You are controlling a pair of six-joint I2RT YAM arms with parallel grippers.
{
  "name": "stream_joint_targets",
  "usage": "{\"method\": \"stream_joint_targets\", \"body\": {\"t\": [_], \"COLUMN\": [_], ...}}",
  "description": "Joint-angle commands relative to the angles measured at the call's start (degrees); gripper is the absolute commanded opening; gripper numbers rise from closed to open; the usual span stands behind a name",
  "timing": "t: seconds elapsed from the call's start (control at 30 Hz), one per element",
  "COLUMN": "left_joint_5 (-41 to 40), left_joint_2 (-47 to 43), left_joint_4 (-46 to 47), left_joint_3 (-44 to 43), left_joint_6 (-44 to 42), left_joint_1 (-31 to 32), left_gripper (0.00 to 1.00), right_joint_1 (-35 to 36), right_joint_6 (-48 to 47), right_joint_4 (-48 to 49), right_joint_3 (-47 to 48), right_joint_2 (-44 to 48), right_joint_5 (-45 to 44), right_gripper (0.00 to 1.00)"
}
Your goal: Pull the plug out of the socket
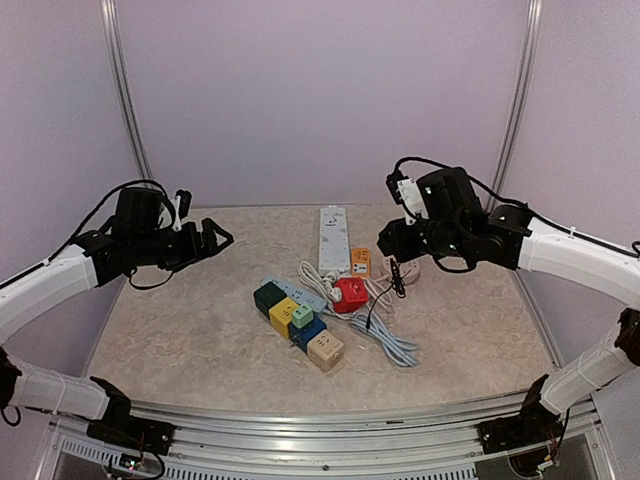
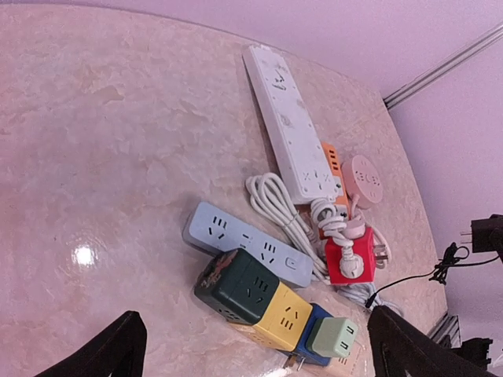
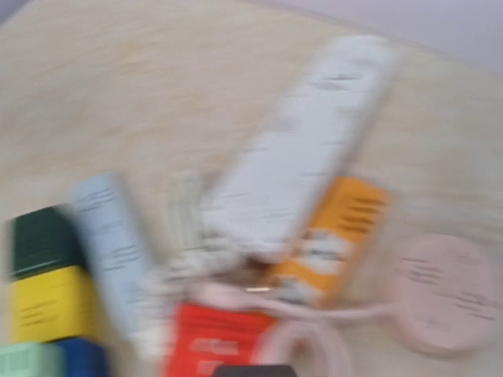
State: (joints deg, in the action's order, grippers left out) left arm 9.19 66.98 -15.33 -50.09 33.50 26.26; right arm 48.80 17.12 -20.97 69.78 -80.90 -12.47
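The right gripper (image 1: pixel 398 262), raised up and to the right of the red cube socket (image 1: pixel 350 294), is pinching narrowly on what appears to be a black plug (image 2: pixel 486 234), its black cord (image 2: pixel 449 258) dangling toward the cube's right side. The left gripper (image 1: pixel 222 240) is hovering well left of the cube, jaws wide and gripping nothing. The pull looks done. Next is probably lowering and releasing the plug beside the cube.
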Motion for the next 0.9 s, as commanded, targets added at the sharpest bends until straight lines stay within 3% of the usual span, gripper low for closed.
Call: {"method": "stream_joint_targets", "body": {"t": [0.0, 0.23, 0.5, 0.87], "left_joint_5": [7.92, 8.96, 8.32, 6.86], "left_joint_2": [-1.51, -0.93, -1.90, -2.32], "left_joint_4": [-12.85, -14.62, -10.12, -9.72], "left_joint_3": [-8.33, -11.87, -7.01, -5.15], "left_joint_6": [-11.42, -17.06, -19.25, -20.49], "left_joint_1": [-7.36, -17.21, -20.37, -20.64], "left_gripper": [0.96, 0.96, 0.97, 0.97], "right_joint_1": [-4.78, -16.44, -27.62, -32.07], "right_joint_6": [0.17, 3.28, 4.45, 4.02], "right_joint_4": [-8.78, -16.91, -16.26, -10.40], "right_joint_3": [0.67, -2.74, -10.69, -14.92], "right_joint_2": [4.69, 7.57, 8.40, -9.50], "right_joint_5": [-8.39, -15.72, -21.15, -25.43], "right_gripper": [0.00, 0.00, 0.00, 0.00]}}
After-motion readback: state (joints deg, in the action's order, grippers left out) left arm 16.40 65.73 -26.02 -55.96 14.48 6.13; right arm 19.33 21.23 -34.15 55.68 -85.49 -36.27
